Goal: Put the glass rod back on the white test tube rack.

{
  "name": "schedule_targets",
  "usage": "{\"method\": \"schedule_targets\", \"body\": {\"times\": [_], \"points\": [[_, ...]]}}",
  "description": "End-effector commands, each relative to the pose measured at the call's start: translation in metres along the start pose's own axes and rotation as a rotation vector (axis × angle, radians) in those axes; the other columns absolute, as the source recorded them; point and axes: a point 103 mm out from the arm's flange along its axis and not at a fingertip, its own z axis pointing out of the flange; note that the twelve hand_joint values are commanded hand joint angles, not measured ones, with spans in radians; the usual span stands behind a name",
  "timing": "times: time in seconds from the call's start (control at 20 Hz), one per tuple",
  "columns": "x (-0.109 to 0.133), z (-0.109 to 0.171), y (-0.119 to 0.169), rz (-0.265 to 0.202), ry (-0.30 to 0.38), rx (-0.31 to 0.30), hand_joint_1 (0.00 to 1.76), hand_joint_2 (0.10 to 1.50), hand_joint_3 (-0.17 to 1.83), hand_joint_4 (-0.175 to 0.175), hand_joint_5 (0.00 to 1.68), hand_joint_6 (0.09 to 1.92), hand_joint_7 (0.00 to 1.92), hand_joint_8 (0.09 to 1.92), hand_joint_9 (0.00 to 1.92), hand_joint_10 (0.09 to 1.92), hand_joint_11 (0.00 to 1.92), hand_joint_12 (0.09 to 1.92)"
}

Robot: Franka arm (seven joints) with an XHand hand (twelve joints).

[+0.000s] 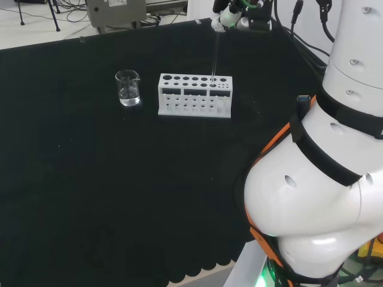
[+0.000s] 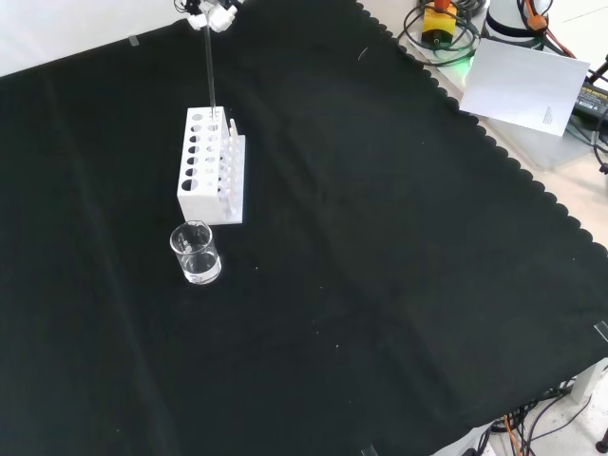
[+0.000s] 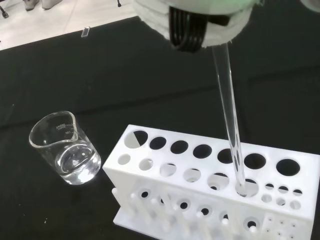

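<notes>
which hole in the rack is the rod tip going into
The glass rod ends in a hole of the white rack's second row of large holes, the last large one before the cluster of small holes; the other large holes stand empty.

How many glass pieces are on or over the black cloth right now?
2. A beaker holding clear liquid stands on the cloth, left of the white rack in the head view. A glass rod, held by the hand, has its lower end in a rack hole.
</notes>
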Motion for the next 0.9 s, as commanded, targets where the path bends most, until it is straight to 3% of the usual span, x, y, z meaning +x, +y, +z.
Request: {"method": "schedule_targets", "body": {"times": [0.05, 0.45, 0.9], "points": [[-0.012, 0.018, 0.009, 0.011, 0.0, 0.033, 1.32, 0.75, 0.52, -0.175, 1.27, 0.32, 1.25, 0.96, 1.86, 0.37, 1.69, 0.61], [-0.017, 0.038, 0.021, 0.013, -0.001, 0.068, 1.32, 0.75, 0.52, -0.175, 1.26, 0.32, 1.25, 0.95, 1.86, 0.37, 1.69, 0.61], [-0.019, 0.041, 0.022, 0.016, -0.002, 0.079, 1.32, 0.75, 0.52, -0.175, 1.26, 0.32, 1.25, 0.95, 1.86, 0.37, 1.69, 0.61]]}}
